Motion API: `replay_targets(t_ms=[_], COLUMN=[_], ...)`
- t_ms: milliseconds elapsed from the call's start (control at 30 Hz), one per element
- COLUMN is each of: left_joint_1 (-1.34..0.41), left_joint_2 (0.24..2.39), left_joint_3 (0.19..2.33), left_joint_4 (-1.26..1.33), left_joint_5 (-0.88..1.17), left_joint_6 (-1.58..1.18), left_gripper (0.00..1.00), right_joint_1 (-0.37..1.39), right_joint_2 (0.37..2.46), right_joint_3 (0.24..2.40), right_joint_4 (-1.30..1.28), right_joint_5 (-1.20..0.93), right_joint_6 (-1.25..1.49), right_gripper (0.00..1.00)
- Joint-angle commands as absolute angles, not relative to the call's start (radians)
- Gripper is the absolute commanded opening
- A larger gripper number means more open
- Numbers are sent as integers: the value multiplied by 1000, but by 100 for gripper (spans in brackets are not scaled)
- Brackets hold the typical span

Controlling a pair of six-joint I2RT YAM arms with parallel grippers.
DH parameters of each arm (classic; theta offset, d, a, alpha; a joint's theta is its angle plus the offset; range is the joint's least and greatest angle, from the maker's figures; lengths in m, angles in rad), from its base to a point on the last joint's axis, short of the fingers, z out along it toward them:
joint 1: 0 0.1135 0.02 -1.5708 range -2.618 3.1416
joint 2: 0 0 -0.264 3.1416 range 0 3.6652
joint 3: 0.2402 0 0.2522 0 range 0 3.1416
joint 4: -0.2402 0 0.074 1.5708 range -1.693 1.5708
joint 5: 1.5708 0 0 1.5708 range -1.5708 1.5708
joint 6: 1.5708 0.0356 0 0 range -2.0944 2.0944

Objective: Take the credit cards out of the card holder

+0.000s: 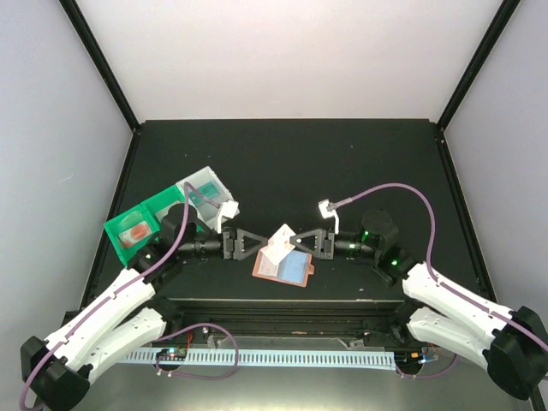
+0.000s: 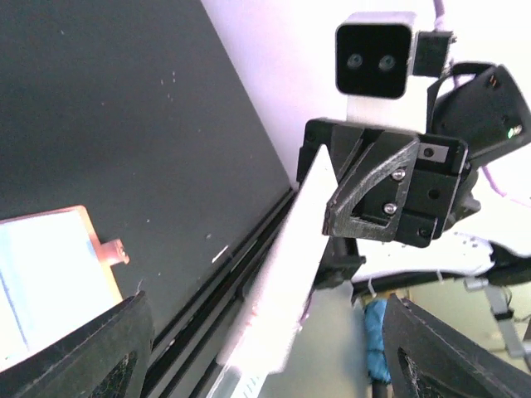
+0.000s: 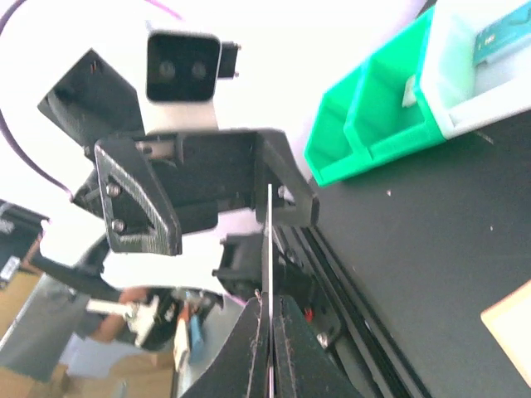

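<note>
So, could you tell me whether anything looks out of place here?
Only one thing: a pale card hangs tilted in mid-air over the open holder, pinched by the right gripper, with the left gripper open beside it. Nothing looks spilled or damaged. The tray lies at an angle to the table.

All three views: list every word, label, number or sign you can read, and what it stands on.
Nothing is legible in any view.
Pale credit card held above the card holder: any print is too small to read.
Teal card in the tray, white compartment: pale markings, too blurred to read.
</note>
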State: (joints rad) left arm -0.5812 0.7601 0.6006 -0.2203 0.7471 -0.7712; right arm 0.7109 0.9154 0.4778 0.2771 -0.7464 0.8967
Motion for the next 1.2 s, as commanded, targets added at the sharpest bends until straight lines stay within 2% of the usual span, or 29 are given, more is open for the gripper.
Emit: replay_targets(t_ms=[0,167,300,433,567,767,967,1033,1167], left_joint_1=[-572,-572,-571,-573,-573,-572,-574,-573,-573], left_joint_2=[719,681,666,680,713,739,771,789,809], left_joint_3=[561,491,436,389,378,354,357,360,359], left_joint_4=[-90,77,199,335,387,482,504,520,541], left_joint_5=[666,657,628,601,595,586,546,545,546], left_joint_6=[-928,-1076,-1169,-1253,-1287,-1334,-1340,-1344,-1355], left_gripper=[77,76,73,64,50,49,39,35,14], right_joint_1=[706,707,710,714,729,748,756,759,759], right_joint_2=[956,1033,1065,1085,1105,1125,1140,1138,1142], right_joint_3=[454,457,471,460,463,467,466,466,460], right_joint_4=[544,691,703,744,747,759,778,769,765], right_joint_5=[-617,-543,-463,-404,-376,-369,-375,-372,-370], right_joint_6=[1127,1261,1276,1320,1338,1351,1367,1363,1367], right_gripper=[1,1,1,1,1,1,1,1,1])
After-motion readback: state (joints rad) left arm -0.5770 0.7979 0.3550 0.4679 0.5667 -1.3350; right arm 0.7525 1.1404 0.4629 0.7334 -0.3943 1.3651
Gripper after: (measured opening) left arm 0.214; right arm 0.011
